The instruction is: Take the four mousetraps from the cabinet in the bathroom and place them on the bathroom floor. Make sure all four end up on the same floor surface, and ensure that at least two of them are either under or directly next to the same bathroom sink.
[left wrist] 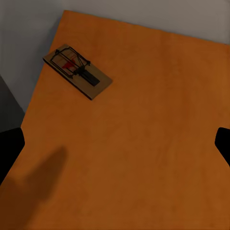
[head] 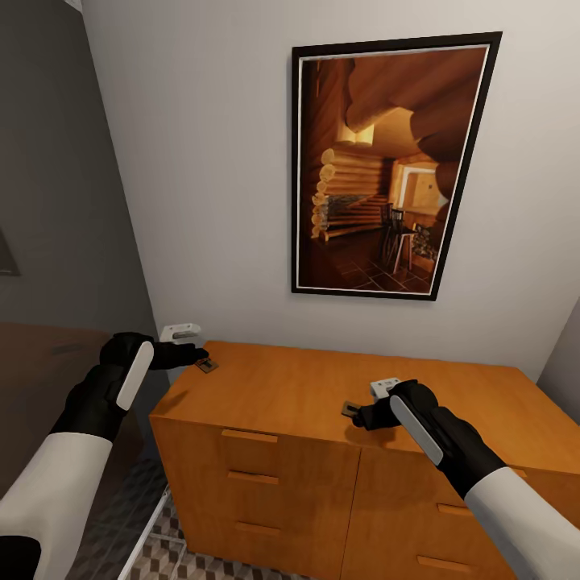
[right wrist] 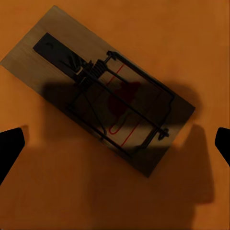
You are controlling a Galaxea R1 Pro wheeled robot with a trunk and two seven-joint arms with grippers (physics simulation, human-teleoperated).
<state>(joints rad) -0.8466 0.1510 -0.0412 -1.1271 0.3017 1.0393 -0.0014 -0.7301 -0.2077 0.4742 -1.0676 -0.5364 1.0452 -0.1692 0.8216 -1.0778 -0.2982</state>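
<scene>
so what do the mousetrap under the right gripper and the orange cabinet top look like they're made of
The flat rectangular mousetrap looks like a pale tan wooden board, matte, with faint grain, carrying thin dark wire that reads as metal: a coiled spring and a bar. A red mark sits on the board. The orange-brown cabinet top looks like smooth wood or veneer, with soft streaky grain and a low sheen; as a render, solid or laminate cannot be told.

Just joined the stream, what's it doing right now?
The robot stands at the orange cabinet with both arms over its top. The left gripper, open, sits by one mousetrap near the back left corner. The right gripper, also open, hovers directly above a second mousetrap near the front edge. Neither trap is grasped yet.
</scene>
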